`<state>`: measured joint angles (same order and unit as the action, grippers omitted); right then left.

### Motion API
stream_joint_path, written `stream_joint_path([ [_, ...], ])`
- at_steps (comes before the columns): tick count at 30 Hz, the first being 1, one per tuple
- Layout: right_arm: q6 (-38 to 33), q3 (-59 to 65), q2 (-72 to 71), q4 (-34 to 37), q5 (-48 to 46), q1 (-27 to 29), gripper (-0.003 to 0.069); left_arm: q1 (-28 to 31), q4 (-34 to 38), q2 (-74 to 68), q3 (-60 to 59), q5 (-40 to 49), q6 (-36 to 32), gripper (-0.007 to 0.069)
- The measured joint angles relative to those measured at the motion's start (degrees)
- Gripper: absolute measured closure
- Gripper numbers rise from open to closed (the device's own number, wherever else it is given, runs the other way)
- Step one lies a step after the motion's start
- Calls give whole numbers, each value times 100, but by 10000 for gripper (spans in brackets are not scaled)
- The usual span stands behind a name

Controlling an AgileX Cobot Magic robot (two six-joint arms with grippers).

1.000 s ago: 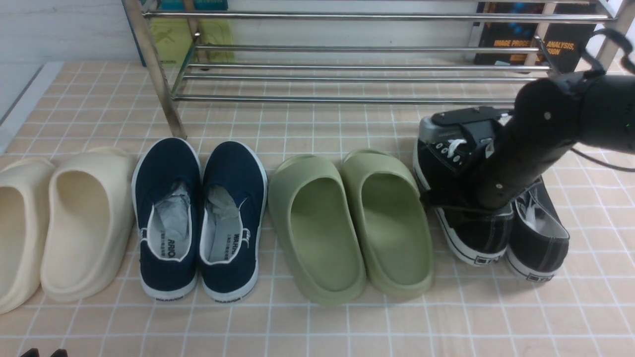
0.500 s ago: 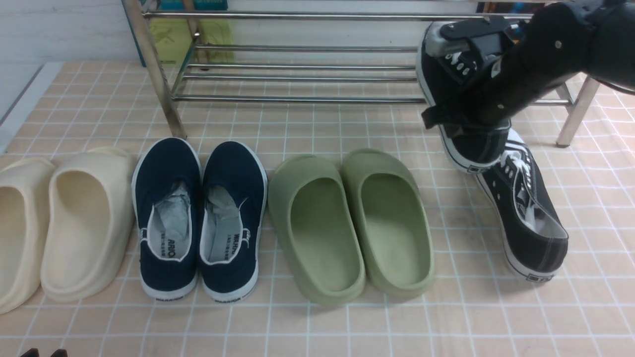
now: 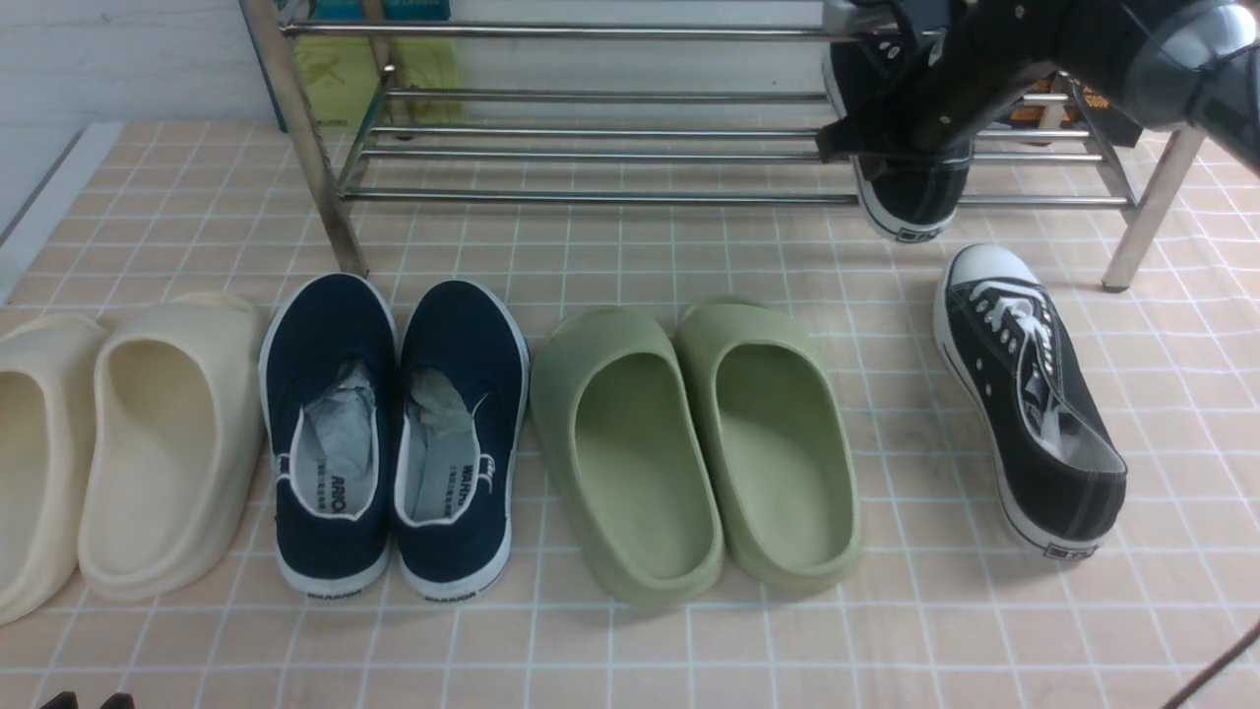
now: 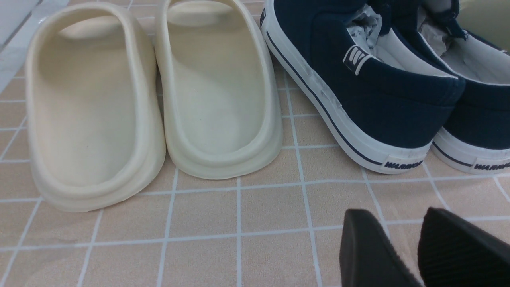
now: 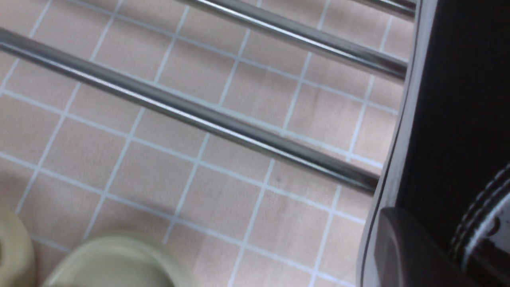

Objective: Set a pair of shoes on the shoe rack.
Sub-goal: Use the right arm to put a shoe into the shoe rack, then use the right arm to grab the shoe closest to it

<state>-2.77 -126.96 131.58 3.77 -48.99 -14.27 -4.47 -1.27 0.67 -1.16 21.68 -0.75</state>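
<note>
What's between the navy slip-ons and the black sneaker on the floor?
Only the green slippers, side by side as a pair; nothing else sits in that stretch. The front view shows it.

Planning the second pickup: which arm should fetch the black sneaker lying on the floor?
Probably right. The floor sneaker lies on the robot's right, near the right gripper, which must first rack its held sneaker. The left gripper sits far left by the cream slippers.
</note>
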Motion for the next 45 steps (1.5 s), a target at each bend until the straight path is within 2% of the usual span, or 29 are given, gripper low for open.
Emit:
stream_joint_path([
  [6,-18,-225,252,113,-85,0,643,0,0,0,0,0,0,385],
  [10,-47,-265,197,169,6,0,515,0,0,0,0,0,0,385],
  [11,-61,-269,95,169,-16,0,434,0,0,0,0,0,0,385],
  [12,-61,-269,95,176,-16,0,434,0,0,0,0,0,0,385],
  [15,-61,-237,-290,271,-266,0,265,0,0,0,0,0,0,385],
  [18,-61,-49,-788,336,-300,-6,176,0,0,0,0,0,0,385],
  [20,-61,141,-1248,336,-392,-6,143,0,0,0,0,0,0,385],
  [26,103,926,-2488,-106,-1189,-6,140,0,0,0,0,0,0,385],
  [29,552,1821,-2898,-377,-1576,-6,148,0,0,0,0,0,0,385],
  [33,682,3203,-2907,-453,-1706,-6,149,0,0,0,0,0,0,385],
  [35,695,4099,-2838,-433,-1439,-12,150,0,0,0,0,0,0,385],
  [36,697,4173,-2837,-433,-1399,-12,150,0,0,0,0,0,0,385],
  [38,723,4967,-2802,-433,-745,-12,153,0,0,0,0,0,0,385],
  [41,761,5446,-2776,-433,-76,-12,169,0,0,0,0,0,0,385],
  [43,772,5802,-2677,-421,646,-17,217,0,0,0,0,0,0,385],
  [45,774,5902,-2614,-439,988,-17,291,0,0,0,0,0,0,385],
])
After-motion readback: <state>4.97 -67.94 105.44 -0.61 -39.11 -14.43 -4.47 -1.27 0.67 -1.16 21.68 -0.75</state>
